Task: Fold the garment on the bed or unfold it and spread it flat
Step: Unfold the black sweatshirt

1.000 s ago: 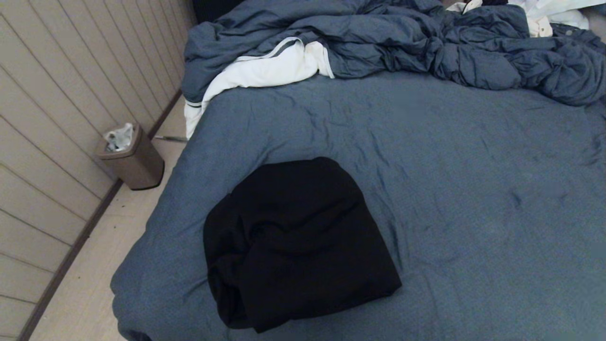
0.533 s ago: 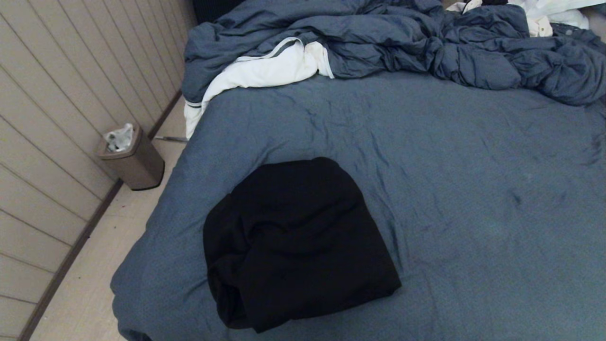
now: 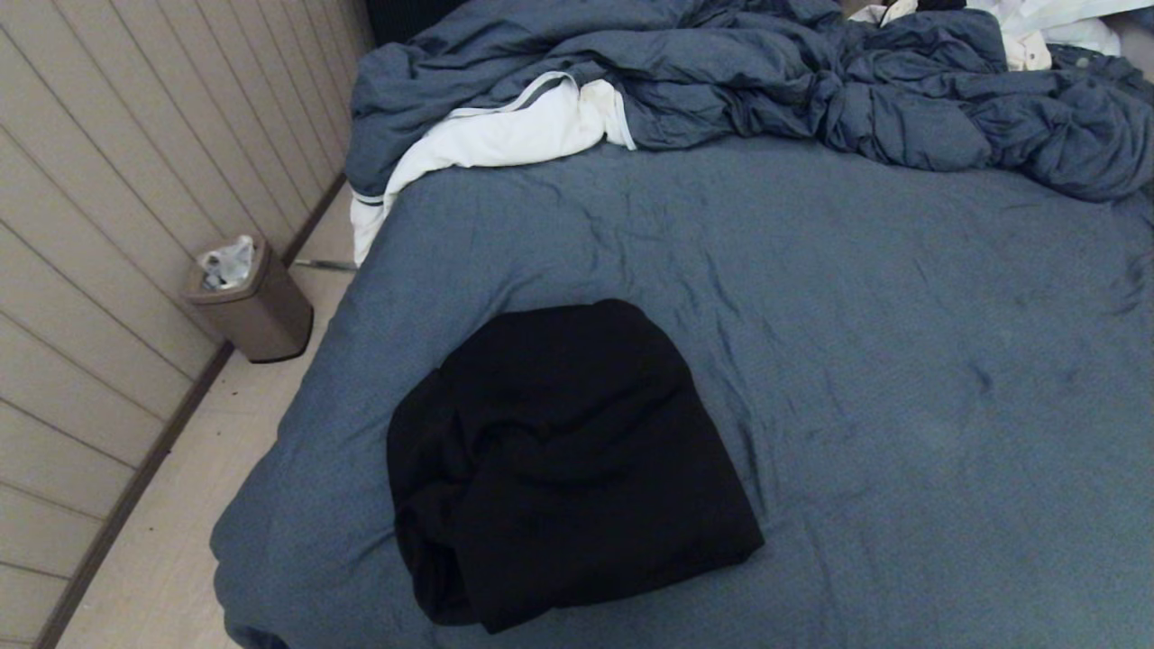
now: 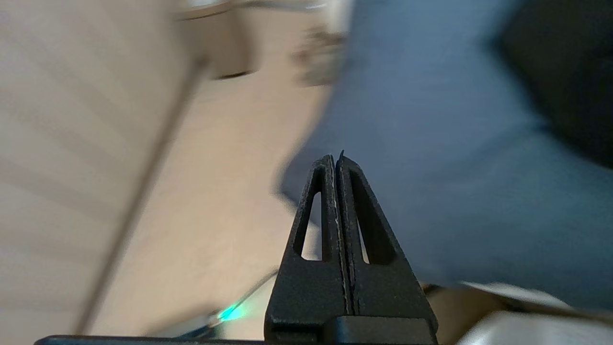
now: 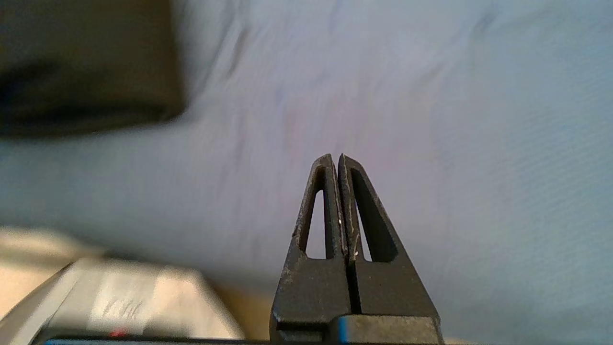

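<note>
The black garment [image 3: 563,460] lies folded into a compact bundle on the near left part of the bed [image 3: 856,342], whose sheet is slate blue. Neither arm shows in the head view. In the left wrist view my left gripper [image 4: 335,157] is shut and empty, hanging over the bed's near left corner, with the garment [image 4: 565,72] off to one side. My right gripper [image 5: 334,157] is shut on nothing above bare sheet, and the garment [image 5: 81,62] shows as a dark patch well away from it.
A rumpled blue-grey duvet [image 3: 766,81] is heaped along the far side of the bed, with a white cloth [image 3: 505,135] edged in grey hanging over the left edge. A brown waste bin [image 3: 252,302] stands on the floor by the panelled wall.
</note>
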{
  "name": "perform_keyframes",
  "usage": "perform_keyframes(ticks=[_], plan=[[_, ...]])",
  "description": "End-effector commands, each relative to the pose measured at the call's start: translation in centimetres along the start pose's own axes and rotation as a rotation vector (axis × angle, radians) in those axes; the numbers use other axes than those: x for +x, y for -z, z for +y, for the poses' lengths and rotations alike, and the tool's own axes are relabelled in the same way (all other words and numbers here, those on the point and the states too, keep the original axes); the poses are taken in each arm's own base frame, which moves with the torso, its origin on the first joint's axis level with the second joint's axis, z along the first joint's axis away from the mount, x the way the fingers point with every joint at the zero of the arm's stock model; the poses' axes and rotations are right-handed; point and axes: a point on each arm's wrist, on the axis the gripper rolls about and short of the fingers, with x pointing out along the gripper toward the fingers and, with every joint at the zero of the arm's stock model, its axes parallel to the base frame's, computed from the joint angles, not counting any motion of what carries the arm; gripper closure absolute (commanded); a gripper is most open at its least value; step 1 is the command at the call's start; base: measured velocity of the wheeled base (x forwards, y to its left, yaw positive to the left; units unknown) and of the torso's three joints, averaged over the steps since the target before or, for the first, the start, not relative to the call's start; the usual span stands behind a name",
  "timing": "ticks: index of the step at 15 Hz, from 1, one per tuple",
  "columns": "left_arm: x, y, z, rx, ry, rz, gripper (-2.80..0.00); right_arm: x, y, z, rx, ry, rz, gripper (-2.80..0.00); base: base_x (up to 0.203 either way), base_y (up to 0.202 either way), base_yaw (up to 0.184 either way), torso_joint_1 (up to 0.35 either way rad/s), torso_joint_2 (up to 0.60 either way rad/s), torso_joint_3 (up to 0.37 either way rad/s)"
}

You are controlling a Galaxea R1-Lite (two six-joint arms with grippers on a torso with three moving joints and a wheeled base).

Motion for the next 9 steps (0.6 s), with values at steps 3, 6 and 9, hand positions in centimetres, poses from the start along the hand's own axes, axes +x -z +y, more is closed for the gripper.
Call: perform_keyframes(ticks=[3, 6, 9], plan=[[-0.8, 0.3, -0.2, -0.116, 0.116, -0.055, 0.0, 0.1, 0.3, 0.0, 0.031, 0.016, -0.066, 0.0, 0.0, 0.0, 0.0, 0.0, 0.0, 0.0], [-0.3, 1.5, -0.4, -0.113, 0.122, -0.029, 0.0, 0.1, 0.3, 0.2, 0.029, -0.08, -0.067, 0.0, 0.0, 0.0, 0.0, 0.0, 0.0, 0.0], [-0.2, 1.4, -0.4, -0.179, 0.122, -0.052, 0.0, 0.1, 0.3, 0.2, 0.051, -0.083, -0.064, 0.0, 0.0, 0.0, 0.0, 0.0, 0.0, 0.0]])
